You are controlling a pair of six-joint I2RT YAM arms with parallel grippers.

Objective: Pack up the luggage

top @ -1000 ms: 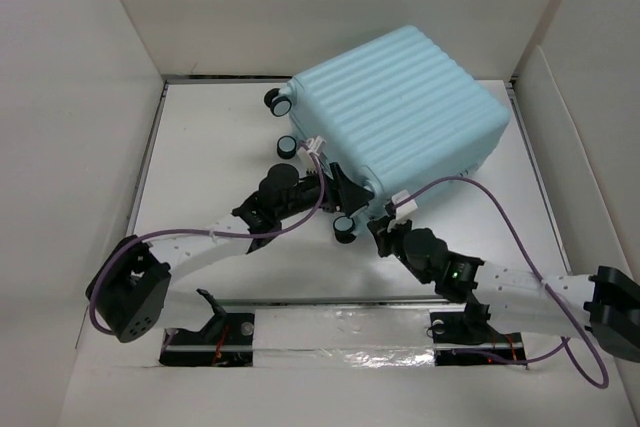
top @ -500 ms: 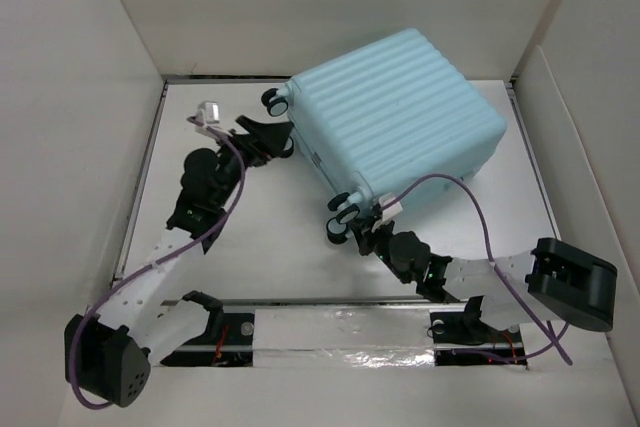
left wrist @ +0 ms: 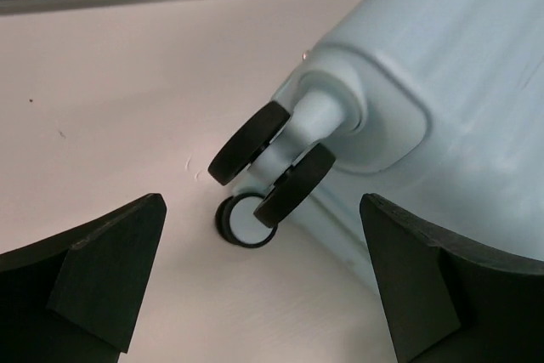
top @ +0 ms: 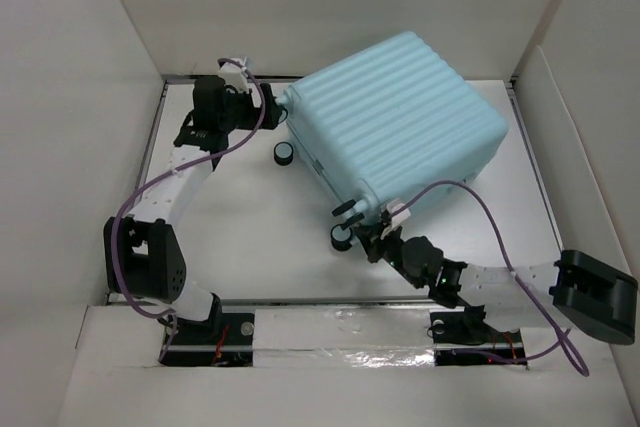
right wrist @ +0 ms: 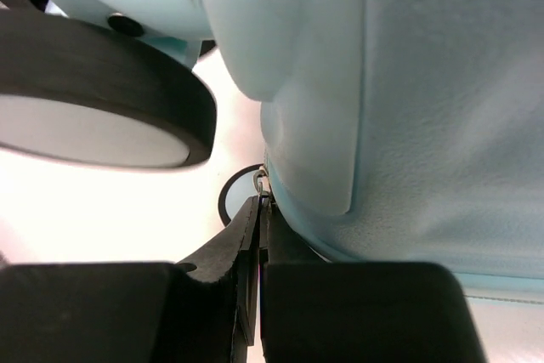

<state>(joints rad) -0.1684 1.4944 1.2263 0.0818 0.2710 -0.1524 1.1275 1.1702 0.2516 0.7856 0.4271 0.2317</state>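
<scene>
The luggage (top: 400, 112), a closed pale aqua ribbed suitcase, lies flat at the back right of the table. My left gripper (top: 264, 107) is open and empty at the suitcase's far-left corner. In the left wrist view its jaws (left wrist: 263, 286) stand wide apart, facing a pair of black-and-white spinner wheels (left wrist: 272, 163) on the shell (left wrist: 442, 82). My right gripper (top: 372, 237) is at the near-left corner by another wheel (top: 343, 237). In the right wrist view it (right wrist: 259, 210) is shut on a small metal zipper pull (right wrist: 261, 183) at the shell's seam (right wrist: 425, 82).
White walls box in the table on the left, back and right. A low rail (top: 340, 302) runs along the near edge by the arm bases. A wheel (top: 285, 154) sticks out from the suitcase's left side. A large wheel (right wrist: 93, 99) hangs just above my right fingers.
My left arm has swung from the suitcase's near-left side up to its far-left corner. The suitcase has turned slightly. My right gripper stays at the near-left corner.
</scene>
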